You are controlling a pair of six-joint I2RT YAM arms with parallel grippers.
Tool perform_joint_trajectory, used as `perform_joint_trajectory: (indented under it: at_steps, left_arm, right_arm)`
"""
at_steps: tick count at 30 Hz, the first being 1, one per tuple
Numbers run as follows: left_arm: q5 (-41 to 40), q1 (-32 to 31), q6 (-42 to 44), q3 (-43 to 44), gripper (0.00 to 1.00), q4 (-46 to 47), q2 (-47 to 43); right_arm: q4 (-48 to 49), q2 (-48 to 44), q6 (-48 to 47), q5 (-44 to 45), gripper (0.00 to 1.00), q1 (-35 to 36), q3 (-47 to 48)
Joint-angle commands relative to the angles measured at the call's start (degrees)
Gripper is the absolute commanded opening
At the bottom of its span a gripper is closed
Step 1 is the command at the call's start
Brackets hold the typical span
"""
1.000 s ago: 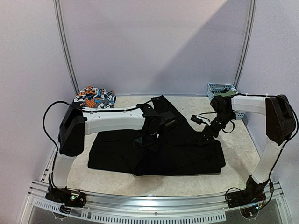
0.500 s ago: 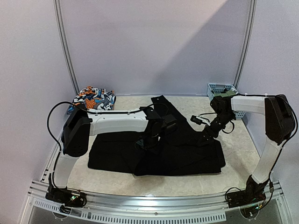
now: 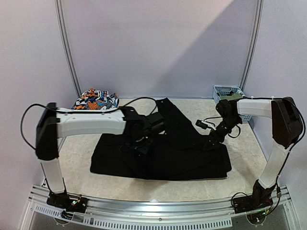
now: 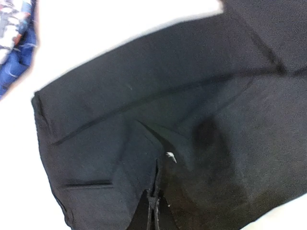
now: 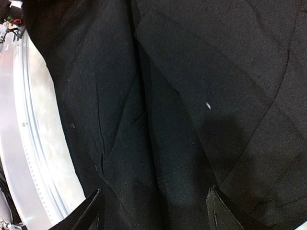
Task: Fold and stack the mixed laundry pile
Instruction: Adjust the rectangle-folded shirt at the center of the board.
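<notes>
The black trousers point(image 3: 187, 153) lie spread across the middle of the bench point(image 3: 247, 160). They are already doubled into a wide dark slab, with one leg end running away toward the back wall. This looks like the folding step for the first garment, partway through and not yet a tidy packet.

The left hand point(image 3: 143, 143) sits low over the left-centre of the cloth. In its wrist view its fingers point(image 4: 149, 213) are pressed together, and a raised crease of black fabric runs straight up into them. It appears to be closed on a pinch of the trousers.

The right hand point(image 3: 211, 142) hangs over the right part of the same garment. Its two fingers point(image 5: 225, 206) are spread wide, with flat cloth between them and nothing held.

The printed garment point(image 3: 96, 100), orange, blue and white, waits in a heap at the back left corner, well apart from the trousers. A light-blue basket point(image 3: 225, 89) stands at the back right.

The next move probably calls for the left hand to carry its pinched layer across the slab without dragging the layers beneath. The right hand could either pin the cloth down or take a matching grip, so the edge travels evenly. The main risk is a thin pinch slipping free, or the lower layers bunching as the top one moves.
</notes>
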Motion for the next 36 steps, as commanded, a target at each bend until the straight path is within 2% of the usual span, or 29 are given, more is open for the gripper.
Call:
perform_joint_trajectory:
  at_steps: [1,6,11,16,21,27,30,33,36]
  left_arm:
    - [-5.3,0.7,0.5,-10.9,0.0,18.0,-10.9]
    - [-3.3,0.3,10.1,-22.0,0.0,39.5,-18.5]
    - [-2.6,-0.8,18.0,-29.7,0.0,53.3,-23.3]
    - [-3.6,-3.0,22.9,-42.7,0.02,70.5,-32.2]
    - [-5.9,-3.6,23.6,-51.4,0.03,76.7,-42.0]
    - [-9.3,-4.1,17.1,-56.8,0.04,73.4,-46.9]
    - [-16.7,-4.2,7.4,-57.6,0.14,62.8,-47.2]
    - [-25.6,-5.3,-9.2,-57.2,0.21,45.0,-48.4]
    - [-28.2,-7.6,-18.1,-58.0,0.32,34.0,-51.4]
  right_arm:
    - [0.4,1.3,-0.9,0.3,0.73,-0.1,-1.2]
    - [0.7,1.2,-0.6,0.3,0.73,-0.1,-1.1]
    - [1.1,0.4,-0.7,1.0,0.73,-0.1,-1.7]
    - [1.1,0.3,-0.8,0.8,0.73,-0.1,-1.7]
    - [1.1,1.0,-0.7,0.3,0.74,-0.1,-1.5]
    - [0.7,1.6,-0.7,-0.5,0.74,-0.1,-1.0]
    - [0.8,1.5,-0.8,-0.4,0.74,-0.1,-1.3]
    - [0.6,1.5,-0.9,-0.6,0.74,-0.1,-1.2]
    - [0.4,1.3,-1.2,-0.8,0.76,-0.1,-1.4]
